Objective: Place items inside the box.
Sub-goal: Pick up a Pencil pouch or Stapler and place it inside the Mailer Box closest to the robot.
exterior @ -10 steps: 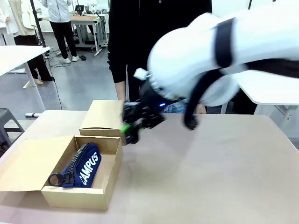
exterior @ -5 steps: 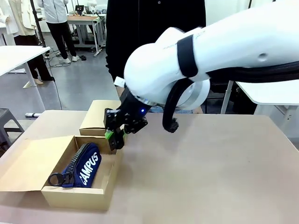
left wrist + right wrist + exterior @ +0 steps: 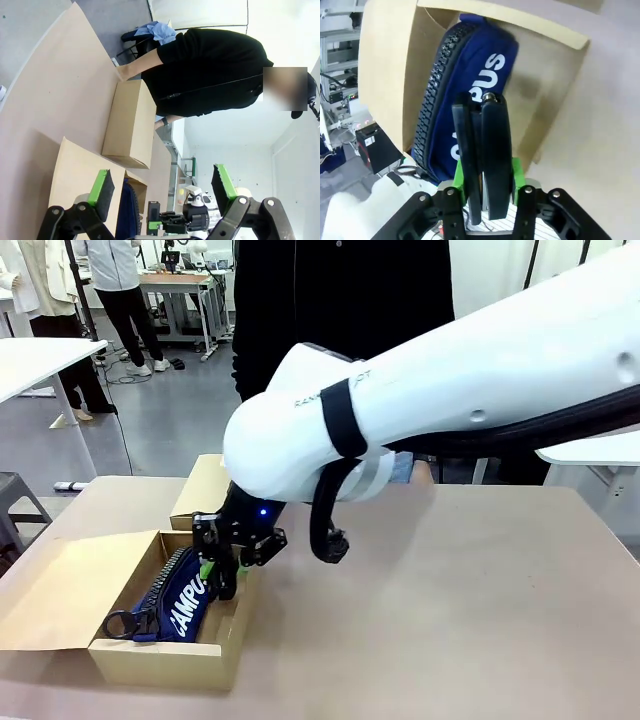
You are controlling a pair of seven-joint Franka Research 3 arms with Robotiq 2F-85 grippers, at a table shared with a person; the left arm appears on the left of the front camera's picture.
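An open cardboard box (image 3: pixel 160 660) stands at the table's front left, and the navy "CAMPUS" pouch (image 3: pixel 185 600) lies inside it. My right arm reaches across the table, and its gripper (image 3: pixel 222 575) hangs over the box's right side. In the right wrist view this gripper (image 3: pixel 485 175) is shut on the black stapler (image 3: pixel 487 145), just above the pouch (image 3: pixel 470 75). My left gripper (image 3: pixel 162 185) is open with nothing between its green pads. The grey pouch, yellow knife and marker pen are out of view.
A shut smaller cardboard box (image 3: pixel 215 490) sits behind the open one. The open box's lid flap (image 3: pixel 60 590) lies spread out to the left. A person in black stands at the far side, one hand (image 3: pixel 420 472) at the table edge.
My right arm swung left and down, from beside the smaller box to over the open box, with the stapler still in its gripper.
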